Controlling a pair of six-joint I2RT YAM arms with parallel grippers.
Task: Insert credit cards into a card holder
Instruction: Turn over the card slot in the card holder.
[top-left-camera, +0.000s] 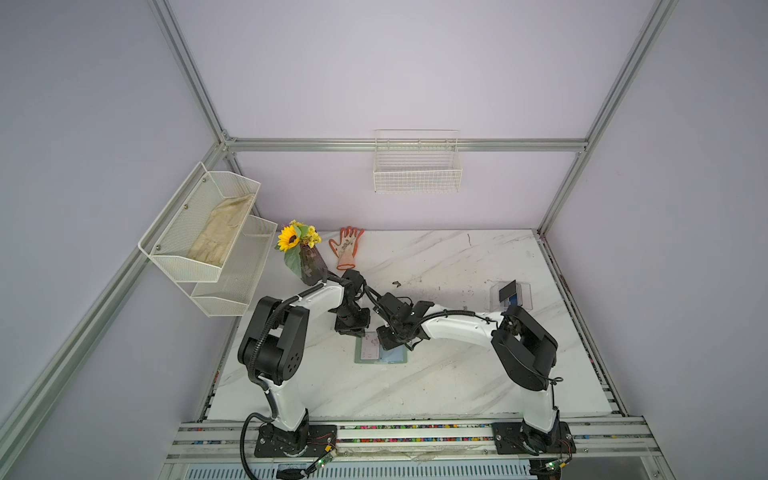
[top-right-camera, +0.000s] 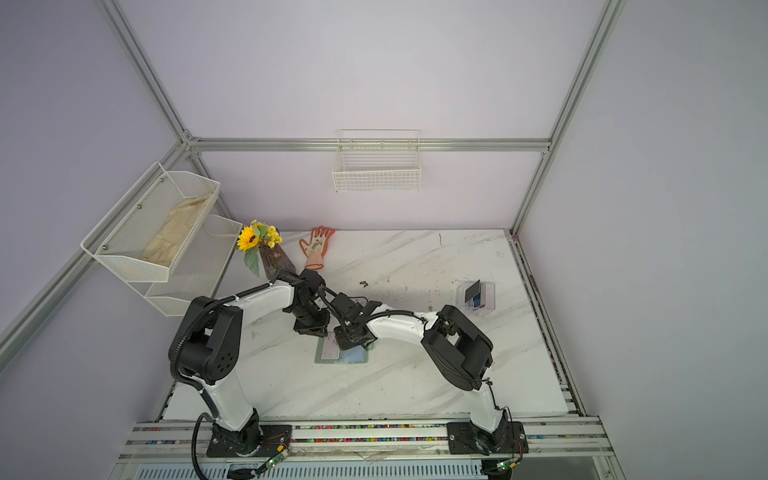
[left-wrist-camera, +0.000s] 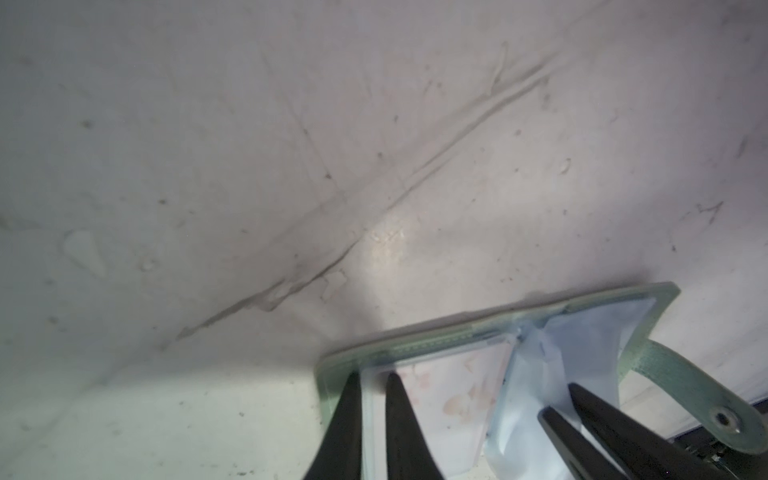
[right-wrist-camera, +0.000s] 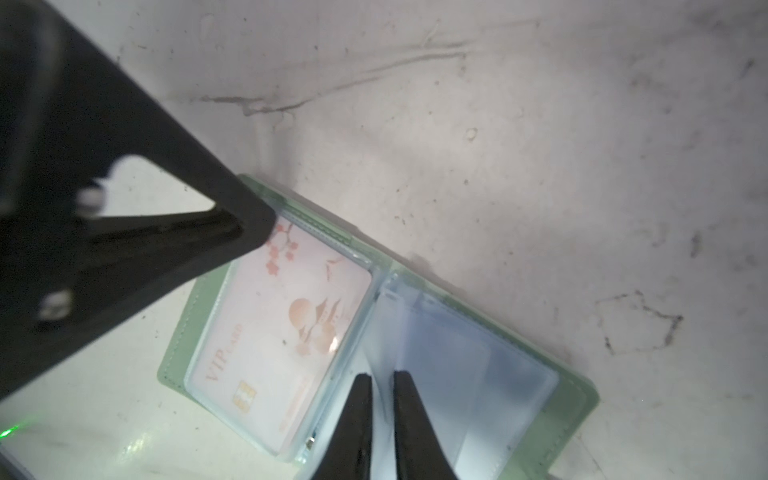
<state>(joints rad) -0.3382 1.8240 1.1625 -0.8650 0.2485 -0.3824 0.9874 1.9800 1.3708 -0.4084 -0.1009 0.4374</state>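
Right wrist view: the pink card sits sleeved in the card holder. The black card and blue card wait well apart from it. The right gripper pinches a sleeve; whether the left gripper grips, I cannot tell.

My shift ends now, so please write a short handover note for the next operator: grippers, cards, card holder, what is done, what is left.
Left gripper: jaws nearly together, tips on the left edge of the card holder; grip unclear.
Right gripper: jaws narrow at the clear sleeves of the right page; hold unclear.
Done: pink card sits in a left sleeve of the open holder.
To do: black card and blue card stand in the clear box, far right on the table.
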